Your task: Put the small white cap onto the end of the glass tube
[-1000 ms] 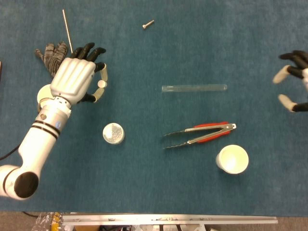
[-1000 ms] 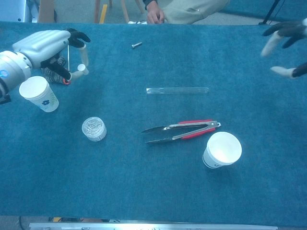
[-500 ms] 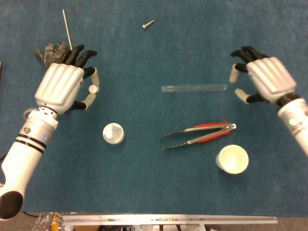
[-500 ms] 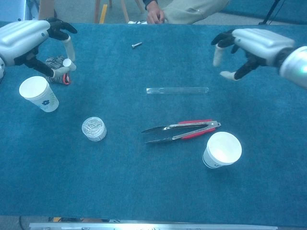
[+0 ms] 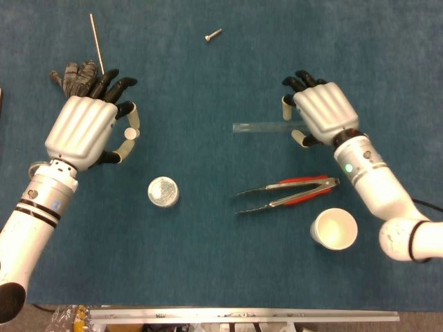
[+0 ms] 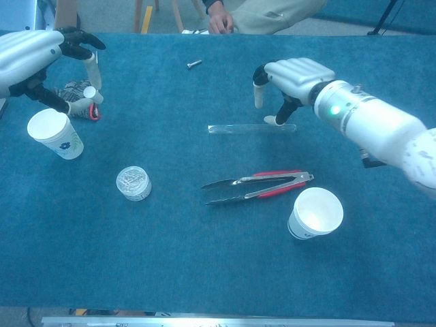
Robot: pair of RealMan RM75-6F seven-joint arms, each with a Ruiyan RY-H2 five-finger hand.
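Observation:
The glass tube (image 5: pixel 261 127) (image 6: pixel 238 128) lies flat across the middle of the blue table. My right hand (image 5: pixel 320 111) (image 6: pixel 291 73) hovers over the tube's right end and hides it in the head view. Its fingers are spread and arched, and the thumb tip comes down right beside the tube; it holds nothing. At the far left my left hand (image 5: pixel 83 131) (image 6: pixel 33 53) is raised above the table. It pinches the small white cap (image 5: pixel 129 133) (image 6: pixel 89 92) between thumb and a finger.
Red-handled metal tongs (image 5: pixel 287 191) lie just in front of the tube, with a white paper cup (image 5: pixel 334 229) to their right. A round clear container (image 5: pixel 163 191), another paper cup (image 6: pixel 54 133), a grey glove (image 5: pixel 75 76), a thin rod (image 5: pixel 97 43) and a screw (image 5: pixel 213 34) are scattered around.
My right hand has swept in from the right edge and lowered over the tube's right end. My left hand has drifted slightly towards me and left, still pinching the cap. The tube has not moved.

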